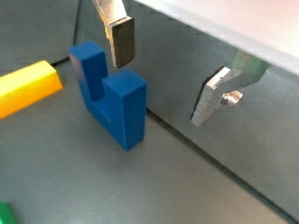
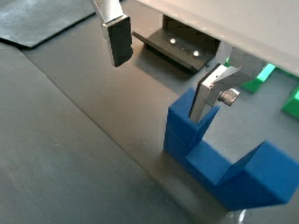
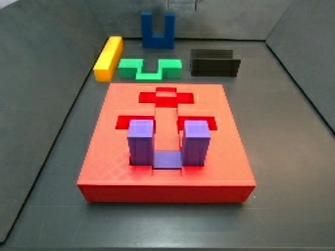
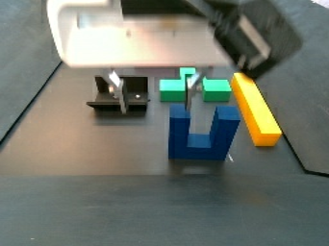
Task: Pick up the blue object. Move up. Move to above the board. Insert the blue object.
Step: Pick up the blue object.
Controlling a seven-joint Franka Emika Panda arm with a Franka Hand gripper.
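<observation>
Just unlabelled end effector (image 4: 157, 93) open, one finger above one blue object (image 4: 202, 134) prong

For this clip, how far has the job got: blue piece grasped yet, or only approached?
Done: only the approach. The gripper is over the blue object, fingers open. In hand: the pick-up. In a wrist view one finger sits over the top of a prong and the other outside, neither visibly touching; the block stands on the floor. Left: closing, lifting, moving above the board, inserting. A purple U-shaped block already sits in the board.

Dark floor (image 3: 53, 147) carries board (image 3: 118, 172), blue object (image 3: 156, 39), fixture (image 3: 216, 65), gripper (image 4: 157, 96) above
</observation>
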